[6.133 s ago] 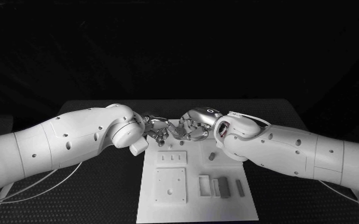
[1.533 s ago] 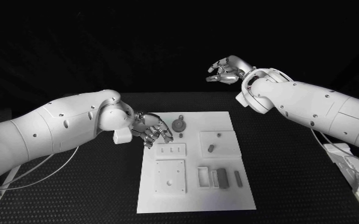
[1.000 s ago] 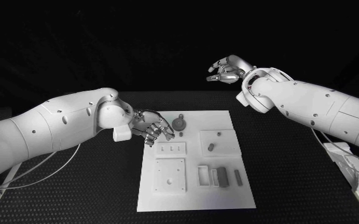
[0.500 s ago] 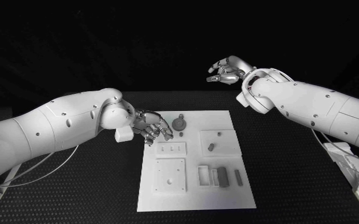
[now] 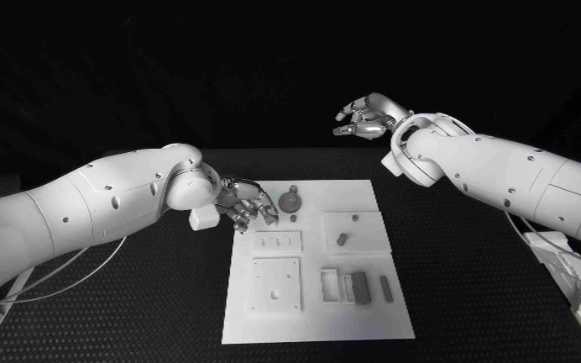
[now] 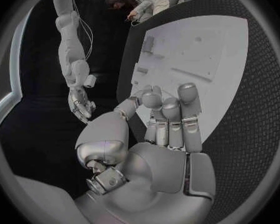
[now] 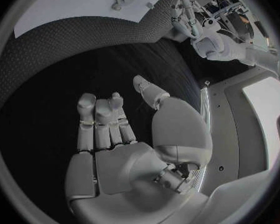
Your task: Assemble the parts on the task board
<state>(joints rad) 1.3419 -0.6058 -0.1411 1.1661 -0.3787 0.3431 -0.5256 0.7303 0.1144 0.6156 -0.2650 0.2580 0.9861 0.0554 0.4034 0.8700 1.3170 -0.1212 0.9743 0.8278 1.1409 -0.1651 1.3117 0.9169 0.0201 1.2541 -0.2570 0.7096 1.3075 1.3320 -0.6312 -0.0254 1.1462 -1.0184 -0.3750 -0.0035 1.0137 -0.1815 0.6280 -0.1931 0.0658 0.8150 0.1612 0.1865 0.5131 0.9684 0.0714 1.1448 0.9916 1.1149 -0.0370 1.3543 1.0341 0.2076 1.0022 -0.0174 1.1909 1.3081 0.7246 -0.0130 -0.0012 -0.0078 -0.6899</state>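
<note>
Both hands free, board untouched between them.

I have the left hand (image 5: 243, 204) low at the board's (image 5: 315, 317) left far edge, fingers loosely curled, holding nothing; the right hand (image 5: 367, 117) is well beyond the board's far right corner, fingers apart, empty. The board lies mid-worktop (image 5: 484, 296). On it I see a round part (image 5: 290, 202) just beside the left hand, a small part (image 5: 342, 239) on a raised plate, and bar parts (image 5: 359, 286) nearer me.
</note>
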